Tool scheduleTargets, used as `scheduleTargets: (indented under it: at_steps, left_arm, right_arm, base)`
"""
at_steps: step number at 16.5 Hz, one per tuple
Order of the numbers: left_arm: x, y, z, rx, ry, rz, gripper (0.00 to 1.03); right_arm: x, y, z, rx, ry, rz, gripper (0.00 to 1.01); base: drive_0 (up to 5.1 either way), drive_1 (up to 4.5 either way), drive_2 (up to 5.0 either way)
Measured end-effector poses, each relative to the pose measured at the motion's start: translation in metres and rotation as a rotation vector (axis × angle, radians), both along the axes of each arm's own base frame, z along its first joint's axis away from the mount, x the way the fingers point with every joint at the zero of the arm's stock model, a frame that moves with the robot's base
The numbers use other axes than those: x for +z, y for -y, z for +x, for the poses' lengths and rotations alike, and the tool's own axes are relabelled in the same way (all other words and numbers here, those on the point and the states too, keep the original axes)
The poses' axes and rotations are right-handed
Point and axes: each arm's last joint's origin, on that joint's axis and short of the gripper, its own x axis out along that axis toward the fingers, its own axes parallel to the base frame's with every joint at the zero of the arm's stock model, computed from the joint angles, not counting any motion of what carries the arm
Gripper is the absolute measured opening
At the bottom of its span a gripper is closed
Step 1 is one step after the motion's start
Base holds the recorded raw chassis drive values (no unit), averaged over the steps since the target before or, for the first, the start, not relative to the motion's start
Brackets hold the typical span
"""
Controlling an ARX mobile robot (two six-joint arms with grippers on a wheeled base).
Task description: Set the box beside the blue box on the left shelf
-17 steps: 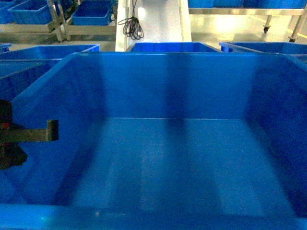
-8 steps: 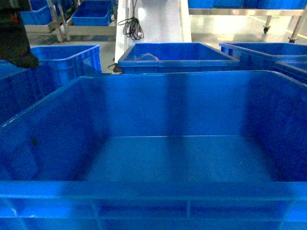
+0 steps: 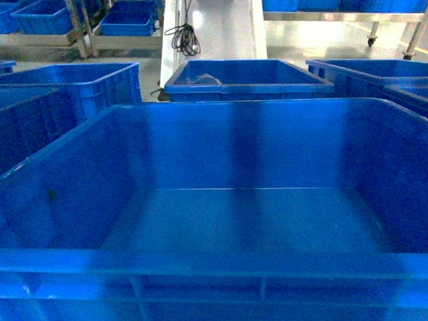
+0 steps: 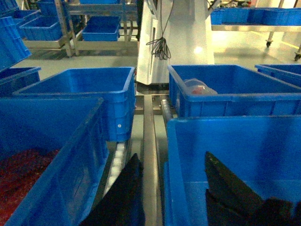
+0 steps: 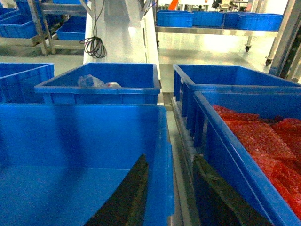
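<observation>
The box (image 3: pixel 254 144), a large open-top blue crate with nothing in it, fills the head view; it also shows in the left wrist view as box (image 4: pixel 225 136) and in the right wrist view as box (image 5: pixel 70 132). My left gripper (image 4: pixel 170 154) is open astride the box's left wall, one black finger outside and one inside, with gaps on both sides. My right gripper (image 5: pixel 169 157) is open astride the right wall in the same way. Neither gripper shows in the head view. Another blue box (image 3: pixel 73 80) stands at the left; metal shelf racks (image 3: pixel 80 27) stand far back left.
A blue crate holding a plastic bag (image 3: pixel 247 73) stands just ahead. Crates with red contents flank me at the right (image 5: pixel 254 136) and left (image 4: pixel 23 169). A metal roller rail (image 4: pixel 149 141) runs between crates. A white column with a black cable (image 3: pixel 214 27) stands behind.
The box has come down and away from the camera, so its near rim now shows. The left gripper part at the left edge, then a dark arm at upper left, have left the head view.
</observation>
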Motion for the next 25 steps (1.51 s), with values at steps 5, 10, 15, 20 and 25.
scheduleTargets:
  at_steps: [5, 10, 15, 20, 25]
  left_arm:
    - [-0.025, -0.025, -0.031, -0.003, -0.004, 0.005, 0.02]
    - [-0.036, -0.041, -0.050, -0.002, -0.002, 0.005, 0.02]
    - [-0.040, -0.041, -0.062, -0.007, 0.027, 0.006, 0.02]
    - [-0.041, -0.041, -0.070, -0.007, 0.020, 0.006, 0.02]
    - [-0.048, -0.041, -0.082, -0.009, -0.032, 0.006, 0.02]
  right_arm:
    - [-0.018, 0.019, -0.022, 0.011, 0.003, -0.005, 0.02]
    - [-0.030, 0.023, -0.035, 0.000, 0.022, -0.006, 0.02]
    - [-0.030, 0.023, -0.045, -0.001, 0.023, -0.005, 0.02]
    - [-0.031, 0.023, -0.051, -0.001, 0.012, -0.005, 0.02]
    - [-0.033, 0.023, -0.061, -0.003, 0.014, -0.005, 0.02]
  base:
    - [0.0, 0.00, 0.0]
    - [0.0, 0.00, 0.0]
    - [0.0, 0.00, 0.0]
    - [0.0, 0.00, 0.0]
    - [0.0, 0.00, 0.0]
